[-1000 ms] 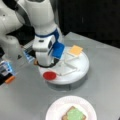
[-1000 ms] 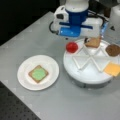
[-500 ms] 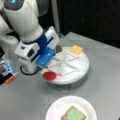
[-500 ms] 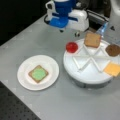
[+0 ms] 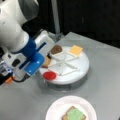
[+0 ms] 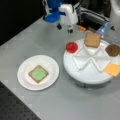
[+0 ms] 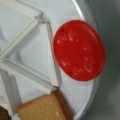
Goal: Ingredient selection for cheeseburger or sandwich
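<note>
A white divided tray (image 6: 87, 75) holds the ingredient pieces in both front views: a red tomato disc (image 6: 72, 46), a toast square (image 6: 92, 39), a dark patty (image 6: 113, 50) and yellow cheese (image 6: 113, 68). My gripper (image 6: 64, 28) hangs above the table just beyond the tomato, its fingers apart and empty. In the wrist view the tomato disc (image 7: 79, 50) lies below me, with a toast corner (image 7: 41, 108) beside it. The sandwich (image 6: 38, 74) is one toast slice with green lettuce on top, resting on a white plate (image 6: 25, 82).
The big white and blue arm (image 5: 25, 50) fills a front view's left and hides part of the toast (image 5: 46, 61). Small orange and blue objects (image 6: 81, 28) lie behind the tray. White dividers (image 5: 62, 62) split the tray into wedges.
The arm has swung away from above the tray's middle toward the tomato side and has slowed there. The food pieces have not moved.
</note>
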Robot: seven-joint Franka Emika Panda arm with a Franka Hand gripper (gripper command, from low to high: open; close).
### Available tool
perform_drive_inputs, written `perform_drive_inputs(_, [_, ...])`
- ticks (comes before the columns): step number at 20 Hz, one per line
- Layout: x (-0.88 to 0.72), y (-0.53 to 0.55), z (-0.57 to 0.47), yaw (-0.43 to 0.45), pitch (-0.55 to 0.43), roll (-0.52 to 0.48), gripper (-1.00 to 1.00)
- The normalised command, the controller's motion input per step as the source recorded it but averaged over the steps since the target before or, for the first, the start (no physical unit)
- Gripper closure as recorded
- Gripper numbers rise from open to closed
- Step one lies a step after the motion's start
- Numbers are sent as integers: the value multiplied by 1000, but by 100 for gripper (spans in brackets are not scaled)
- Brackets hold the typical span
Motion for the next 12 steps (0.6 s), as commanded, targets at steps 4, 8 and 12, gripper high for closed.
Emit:
perform_drive_inputs(4, [222, -411, -23, 188, 83, 683, -100])
perform_drive_inputs(8, [280, -426, -73, 179, 63, 563, -100])
perform_drive_inputs(12, [315, -344, -78, 188, 64, 488, -100])
